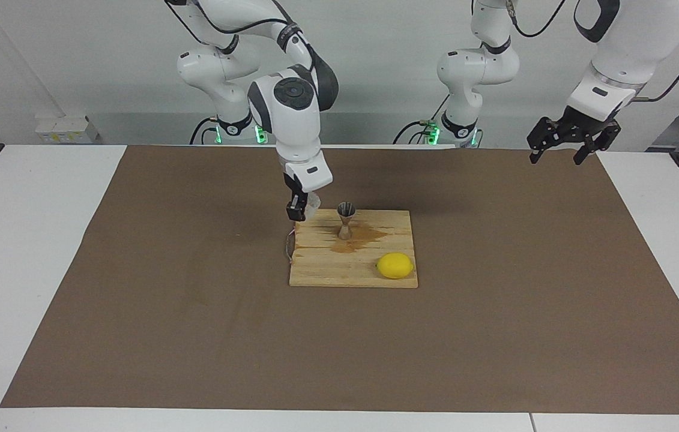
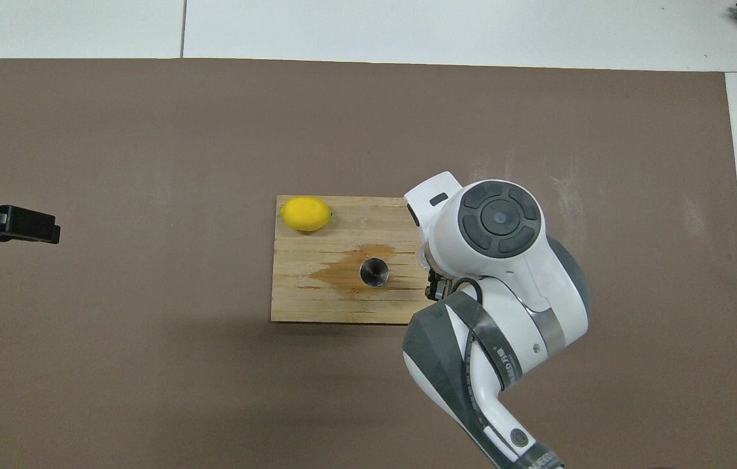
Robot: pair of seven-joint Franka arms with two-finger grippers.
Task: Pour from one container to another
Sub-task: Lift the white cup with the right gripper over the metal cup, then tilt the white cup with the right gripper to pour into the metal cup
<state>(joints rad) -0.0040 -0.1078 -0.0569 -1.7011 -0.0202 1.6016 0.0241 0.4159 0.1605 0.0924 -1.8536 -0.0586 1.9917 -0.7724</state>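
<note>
Right pincer (image 1: 303,211) clamped on glass cup (image 1: 313,206), raised over board (image 1: 351,270) edge beside jigger (image 1: 346,220). Left pincer (image 1: 567,143) wide open, empty, waiting over desk (image 1: 39,252) end. Lemon (image 1: 395,266) on board; brown mat (image 1: 195,312).
</note>
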